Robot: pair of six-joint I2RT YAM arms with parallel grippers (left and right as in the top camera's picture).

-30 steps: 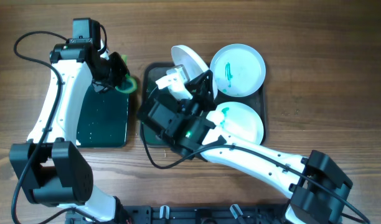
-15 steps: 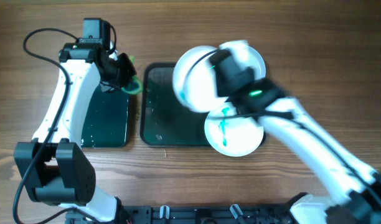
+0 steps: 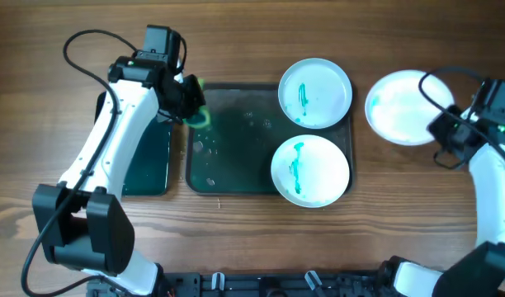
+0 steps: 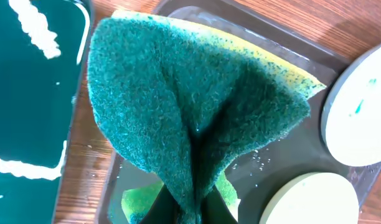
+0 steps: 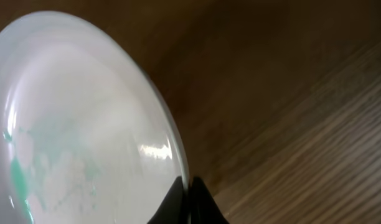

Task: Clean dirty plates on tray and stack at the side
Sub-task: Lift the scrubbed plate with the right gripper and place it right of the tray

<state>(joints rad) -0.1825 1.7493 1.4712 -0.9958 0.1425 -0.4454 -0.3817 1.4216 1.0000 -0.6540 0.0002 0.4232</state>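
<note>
The dark grey-green tray (image 3: pixel 228 157) holds two white plates with teal streaks, one at the back right (image 3: pixel 315 92) and one at the front right (image 3: pixel 310 171). A third plate (image 3: pixel 401 107) with a faint teal tint is right of the tray, over the wood; my right gripper (image 3: pixel 441 128) is shut on its rim, and the right wrist view shows the rim (image 5: pixel 172 149) pinched between the fingers (image 5: pixel 190 196). My left gripper (image 3: pixel 189 103) is shut on a folded green and yellow sponge (image 4: pixel 197 118) over the tray's back left corner (image 4: pixel 197 12).
A narrower glossy dark green tray (image 3: pixel 145 157) lies left of the big tray, under my left arm; it also shows in the left wrist view (image 4: pixel 28 93). Small water drops dot the big tray's left half. Cables run behind both arms.
My right arm swung from over the tray far to the right, carrying the tinted plate off the tray to the table's right side. My left gripper moved right with the sponge to the tray's corner.
</note>
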